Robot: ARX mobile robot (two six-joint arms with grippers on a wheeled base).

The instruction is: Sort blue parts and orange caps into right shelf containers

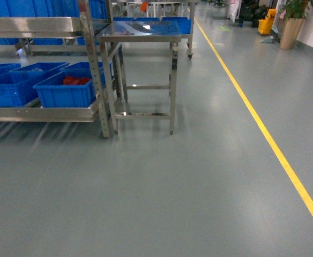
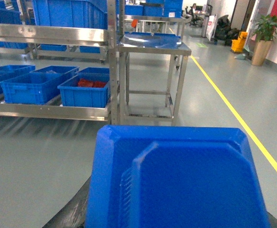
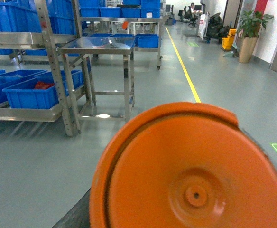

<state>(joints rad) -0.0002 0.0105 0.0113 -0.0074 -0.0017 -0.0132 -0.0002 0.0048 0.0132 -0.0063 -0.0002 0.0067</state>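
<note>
A big blue part (image 2: 186, 180) fills the bottom of the left wrist view, held up off the floor; my left gripper is shut on it, with only a dark finger (image 2: 74, 211) showing beside it. An orange cap (image 3: 195, 175) fills the bottom of the right wrist view in the same way, gripped by my right gripper, whose dark finger (image 3: 74, 216) peeks out at lower left. Neither gripper appears in the head view. Blue shelf containers (image 1: 65, 92) stand on the low shelf at left; the nearest holds red-orange pieces (image 1: 76, 80).
A steel rack (image 1: 95, 69) carries the crates, with more blue bins on its upper levels. A steel table (image 1: 140, 31) stands right beside it. A yellow floor line (image 1: 263, 128) runs along the right. A potted plant (image 1: 293, 24) and a yellow cart (image 1: 266, 24) stand far back.
</note>
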